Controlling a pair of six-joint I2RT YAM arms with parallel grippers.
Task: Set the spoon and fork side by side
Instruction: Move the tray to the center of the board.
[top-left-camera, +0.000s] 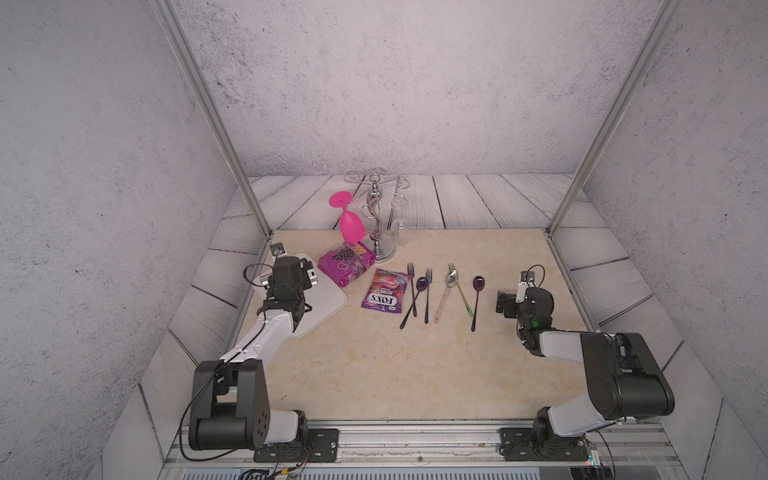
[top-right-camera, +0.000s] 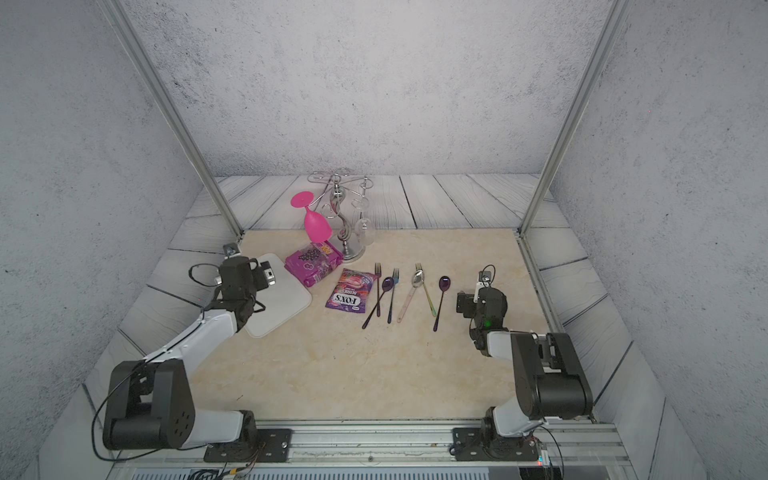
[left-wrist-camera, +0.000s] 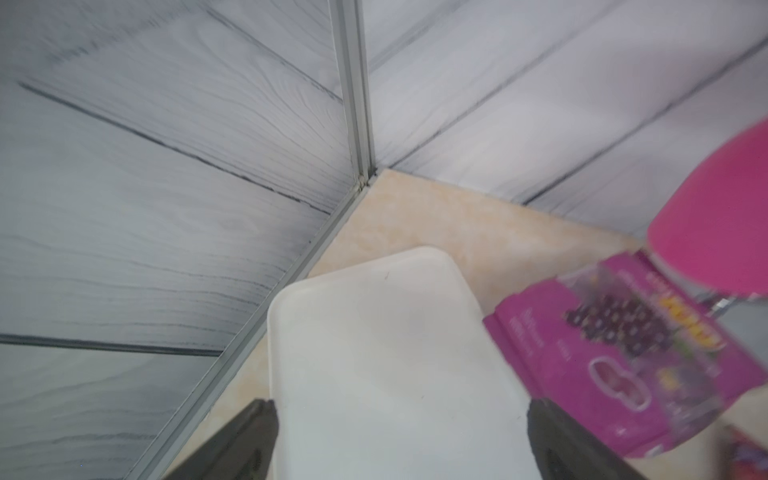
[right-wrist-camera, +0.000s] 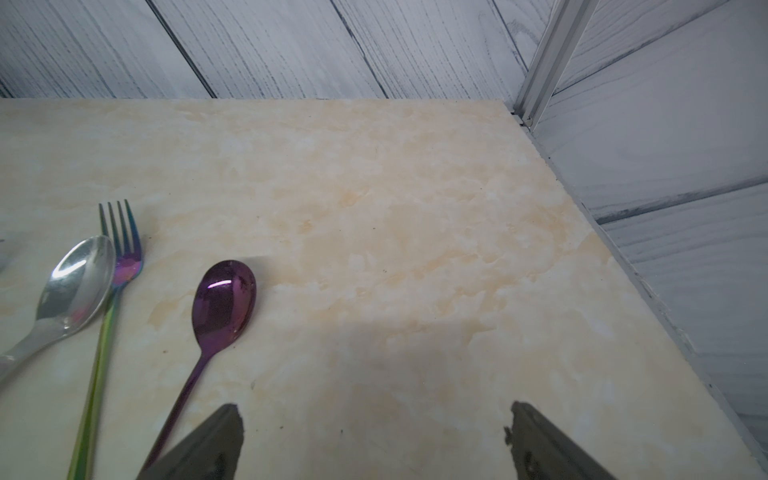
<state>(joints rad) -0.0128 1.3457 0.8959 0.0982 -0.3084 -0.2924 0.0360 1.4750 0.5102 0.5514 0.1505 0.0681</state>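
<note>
Three spoons and three forks lie in a row at mid-table, bowls and tines pointing away. At the right end lies a purple spoon (top-left-camera: 478, 283) (right-wrist-camera: 224, 299). Left of it a rainbow fork (top-left-camera: 461, 293) (right-wrist-camera: 120, 232) crosses under a silver spoon (top-left-camera: 451, 277) (right-wrist-camera: 77, 282). Further left a blue fork (top-left-camera: 428, 276), another purple spoon (top-left-camera: 422, 284) and a dark fork (top-left-camera: 410, 270) overlap. My right gripper (top-left-camera: 505, 303) (right-wrist-camera: 374, 432) hovers open just right of the end spoon's handle, holding nothing. My left gripper (top-left-camera: 309, 274) (left-wrist-camera: 401, 419) is open above the white board.
A white board (top-left-camera: 324, 303) (left-wrist-camera: 386, 353) lies at the left. A purple snack packet (top-left-camera: 345, 262) (left-wrist-camera: 623, 353) and a Fox's sweet bag (top-left-camera: 384, 291) lie beside the cutlery. Behind them, a chrome rack (top-left-camera: 380, 232) carries a pink glass (top-left-camera: 351, 224).
</note>
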